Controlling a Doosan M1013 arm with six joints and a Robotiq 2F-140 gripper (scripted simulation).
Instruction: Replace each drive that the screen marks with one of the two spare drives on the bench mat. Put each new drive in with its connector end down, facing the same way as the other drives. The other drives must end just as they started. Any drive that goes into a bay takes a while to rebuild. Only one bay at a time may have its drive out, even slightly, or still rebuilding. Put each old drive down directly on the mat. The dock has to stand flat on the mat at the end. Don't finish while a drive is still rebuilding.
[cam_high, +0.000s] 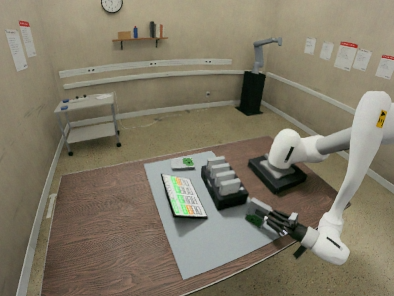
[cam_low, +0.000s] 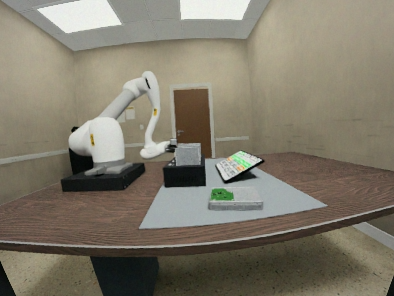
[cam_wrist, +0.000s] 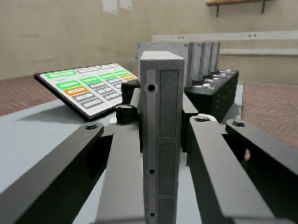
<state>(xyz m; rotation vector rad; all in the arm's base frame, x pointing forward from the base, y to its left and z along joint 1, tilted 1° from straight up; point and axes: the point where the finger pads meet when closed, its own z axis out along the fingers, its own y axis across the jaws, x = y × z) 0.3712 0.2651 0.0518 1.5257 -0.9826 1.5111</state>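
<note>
My gripper (cam_high: 268, 215) (cam_wrist: 157, 101) is shut on a grey drive (cam_high: 260, 204) (cam_wrist: 162, 125) with a green board, beside the near end of the dock in the top view. The wrist view shows this drive's narrow side, upright between the fingers; its height over the mat is unclear. The black dock (cam_high: 228, 200) (cam_low: 185, 176) (cam_wrist: 213, 96) stands on the mat (cam_high: 200, 250) (cam_low: 175, 212) with several upright drives, the nearest drive (cam_high: 230, 187) (cam_wrist: 170, 47) among them. A spare drive (cam_high: 178, 164) (cam_low: 245, 198) lies flat at the mat's far end. The screen (cam_high: 186, 197) (cam_low: 239, 166) (cam_wrist: 90, 88) shows green cells and two orange ones.
The tilted screen stands on the mat beside the dock. The arm's black base (cam_high: 280, 179) (cam_low: 100, 180) is on the wooden table (cam_high: 105, 215) (cam_low: 45, 210), on the other side of the dock. The held drive is near the table's edge in the top view.
</note>
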